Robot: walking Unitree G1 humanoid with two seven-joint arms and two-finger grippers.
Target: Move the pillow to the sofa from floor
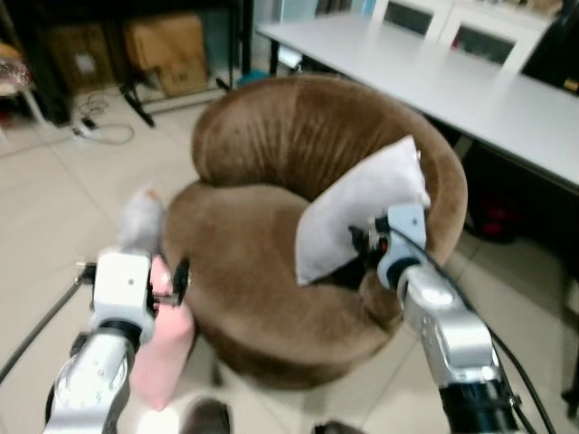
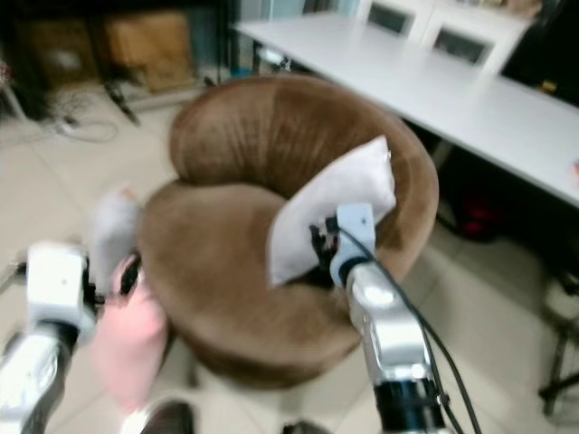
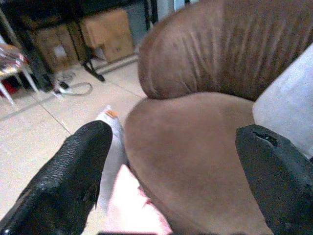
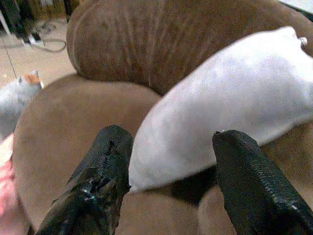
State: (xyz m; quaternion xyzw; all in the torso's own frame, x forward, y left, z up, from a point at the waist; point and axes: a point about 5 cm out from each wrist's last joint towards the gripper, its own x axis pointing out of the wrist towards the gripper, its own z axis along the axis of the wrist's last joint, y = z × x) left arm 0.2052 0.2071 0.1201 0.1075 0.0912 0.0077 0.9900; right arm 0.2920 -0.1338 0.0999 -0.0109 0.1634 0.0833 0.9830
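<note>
Pillow (image 1: 360,210), white, leaning on brown round sofa (image 1: 271,271), long axis slanting up-right: your right gripper (image 4: 168,188), fingers wide, sits at its lower corner, left gripper (image 3: 166,161) also spread, farther off.

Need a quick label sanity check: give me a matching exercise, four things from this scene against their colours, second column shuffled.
Things:
1. pillow
2. sofa
3. table
4. soft thing by the left pincer

Colours:
a. brown
b. pink
c. pale grey-white
d. white top

Pairs: 1-c, 2-a, 3-d, 4-b. The pillow leans on the sofa's right side, in front of the right pincer.
</note>
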